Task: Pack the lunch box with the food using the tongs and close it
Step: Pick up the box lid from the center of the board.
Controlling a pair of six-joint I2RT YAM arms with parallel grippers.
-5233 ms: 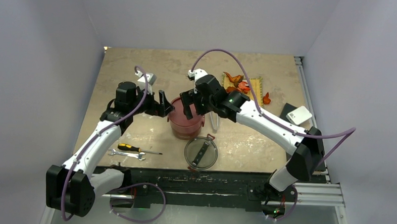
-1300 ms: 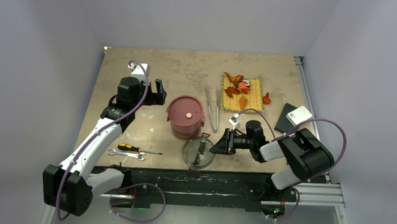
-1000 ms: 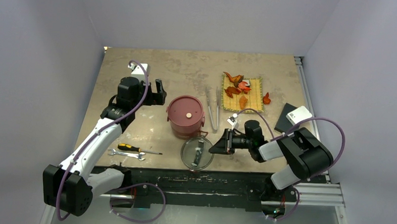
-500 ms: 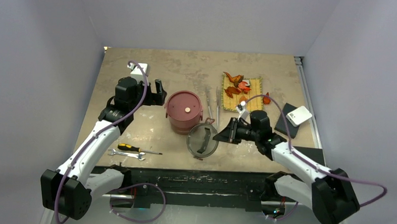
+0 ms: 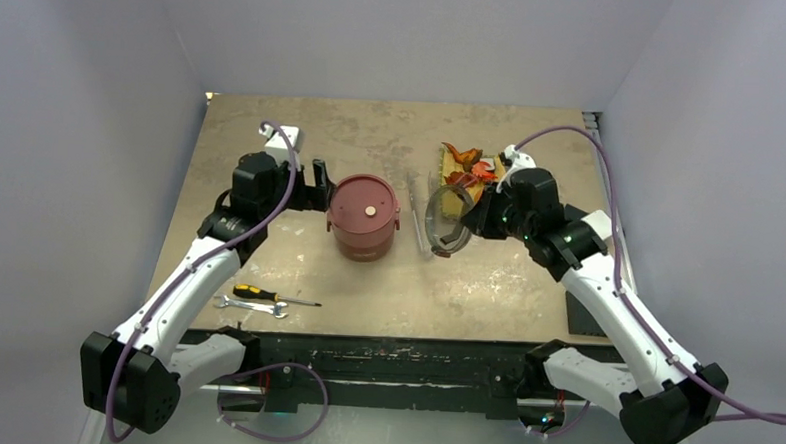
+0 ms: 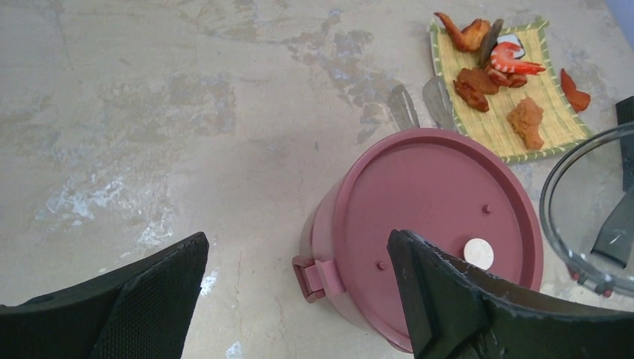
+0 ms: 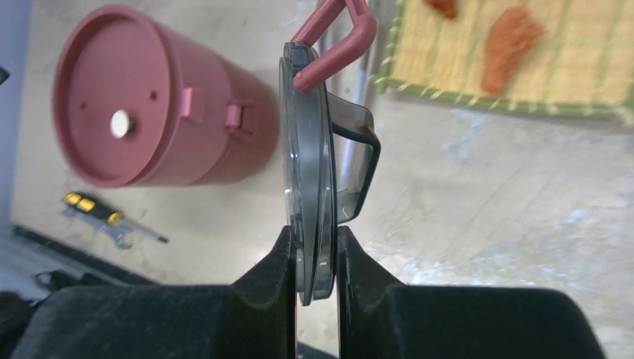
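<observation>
The dusty-red lunch box (image 5: 362,219) stands mid-table with a flat red disc lid on top. Just left of it my left gripper (image 5: 316,184) hangs open, its fingers (image 6: 448,299) empty in the air beside the box. My right gripper (image 7: 314,262) is shut on the rim of the dark see-through top lid (image 5: 447,219), held on edge in the air to the right of the box. The silver tongs (image 5: 416,215) lie on the table between box and lid, partly hidden. Orange, red and brown food pieces (image 6: 497,71) rest on the yellow mat (image 5: 501,167).
A black-and-orange screwdriver (image 5: 266,295) and a small silver wrench (image 5: 250,305) lie near the front left. A dark flat pad (image 5: 585,315) sits at the right edge, beside the right arm.
My right gripper has lifted the top lid off the table in front of the box and carried it back and right, turning it on edge. The left gripper has hardly moved.
</observation>
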